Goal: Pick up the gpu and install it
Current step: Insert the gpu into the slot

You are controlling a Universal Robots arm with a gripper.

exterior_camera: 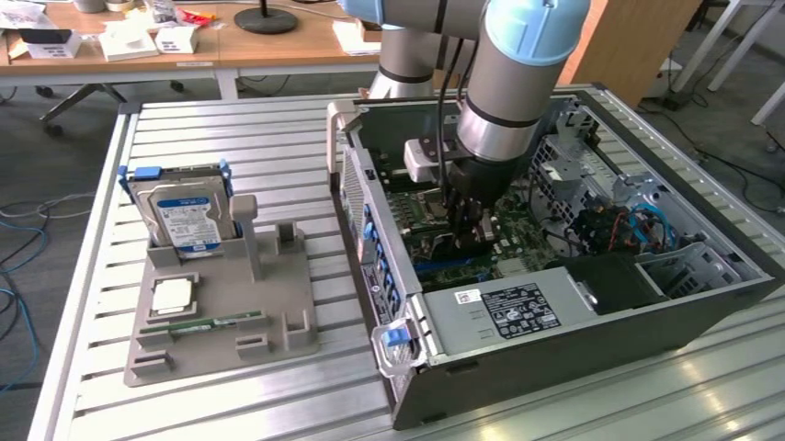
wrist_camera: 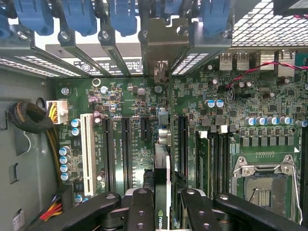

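In the exterior view my gripper [exterior_camera: 468, 237] reaches down into the open computer case [exterior_camera: 718, 276], just above the motherboard [exterior_camera: 424, 216]. The wrist view looks straight down at the board, where the gpu [wrist_camera: 162, 159] is seen edge-on as a thin card running between my fingers [wrist_camera: 140, 208]. My gripper [wrist_camera: 166, 211] is shut on it. The card's metal bracket [wrist_camera: 162, 53] lies at the rear slot openings, and the card stands over a black expansion slot [wrist_camera: 182, 144]. Its lower edge and the slot contact are hidden.
A grey fixture tray [exterior_camera: 282, 317] beside the case holds a hard drive [exterior_camera: 187, 219] in a blue caddy, a green memory stick [exterior_camera: 202, 324] and a small chip [exterior_camera: 172, 294]. Inside the case are a power supply [exterior_camera: 506, 309], a white slot [wrist_camera: 87, 154] and the CPU socket [wrist_camera: 265, 182].
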